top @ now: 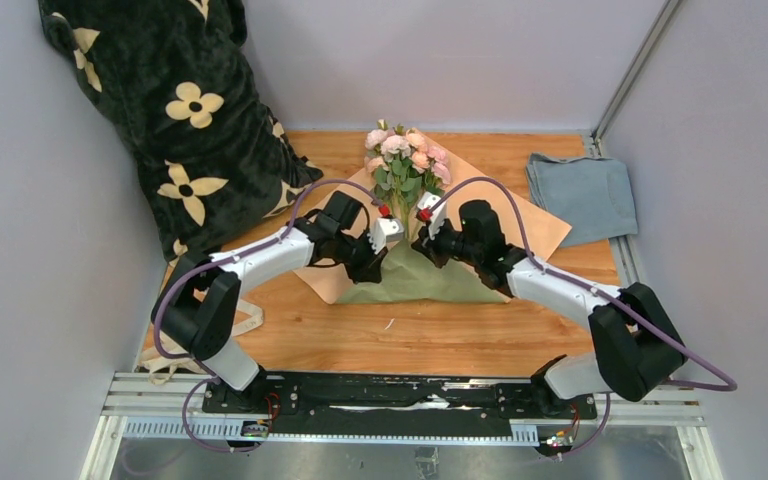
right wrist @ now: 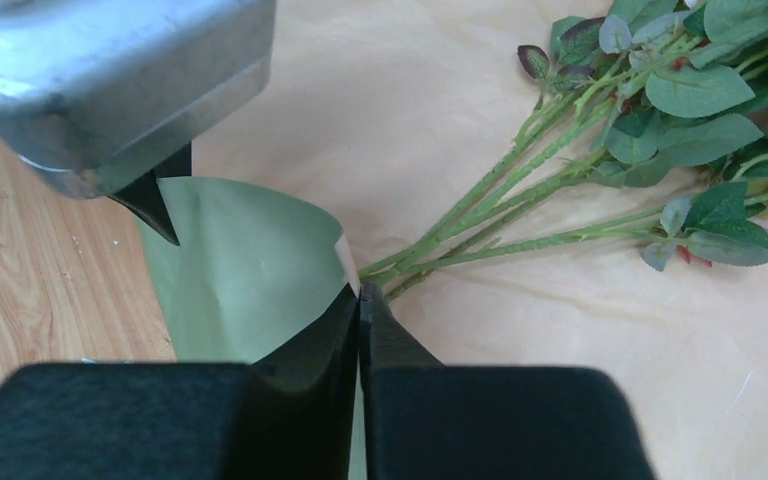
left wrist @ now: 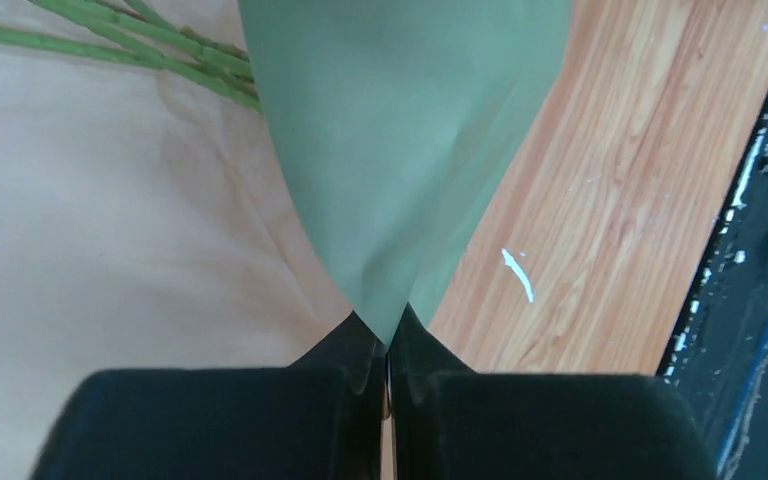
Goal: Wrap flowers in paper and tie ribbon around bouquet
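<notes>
Flowers (top: 407,160) lie mid-table on the peach face of the paper (left wrist: 400,150), blooms far, stems pointing near. The near corner of the sheet is folded up and over, sage side out, likely to cover the stem ends and start the cone.

Left claw (left wrist: 388,335) is pressed together, pinching that green flap at its point; the flap is lifted off the table (top: 440,340), with the stems just beyond its left edge. Right claw (right wrist: 360,300) is pressed together too, and seems to nip the flap's edge right where the stem ends meet. Two pinches on one flap probably keep it taut while it gets pulled across.

Both arms reach in from the near corners, elbows out and forearms angled inward. The wrists almost meet just near of the blooms, left wrist housing close over the right claw's view.

Ribbon (top: 253,318) lies untouched at the near left, by the left arm. Wrap is early, tying not begun.
</notes>
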